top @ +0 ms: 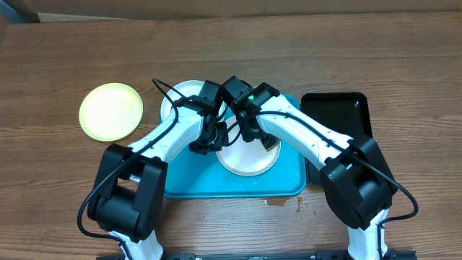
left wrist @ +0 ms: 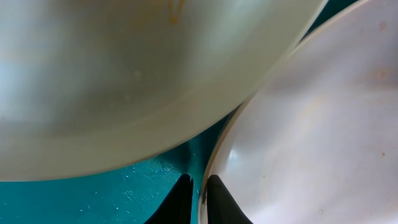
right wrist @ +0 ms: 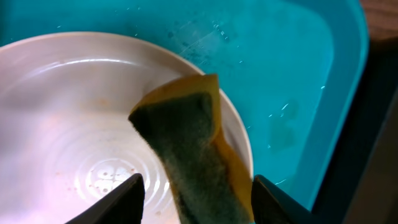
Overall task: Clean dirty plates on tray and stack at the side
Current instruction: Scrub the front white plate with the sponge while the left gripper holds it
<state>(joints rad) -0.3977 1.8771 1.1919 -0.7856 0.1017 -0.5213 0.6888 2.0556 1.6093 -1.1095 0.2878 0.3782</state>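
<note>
plates (top: 249, 160): two white on tray (top: 285, 184), one yellow-green apart

We are seeing soft, even light on the worktop (top: 289, 50); the close plate (left wrist: 311, 124) is blurring, glare dotting the tray (right wrist: 280, 74).

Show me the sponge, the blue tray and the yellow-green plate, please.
sponge (right wrist: 186, 155), right wrist view, on its dark green scrubbing face.
blue tray (top: 238, 186), overhead view, on bare floor along its near edge.
yellow-green plate (top: 111, 110), overhead view, on its centre.
</note>
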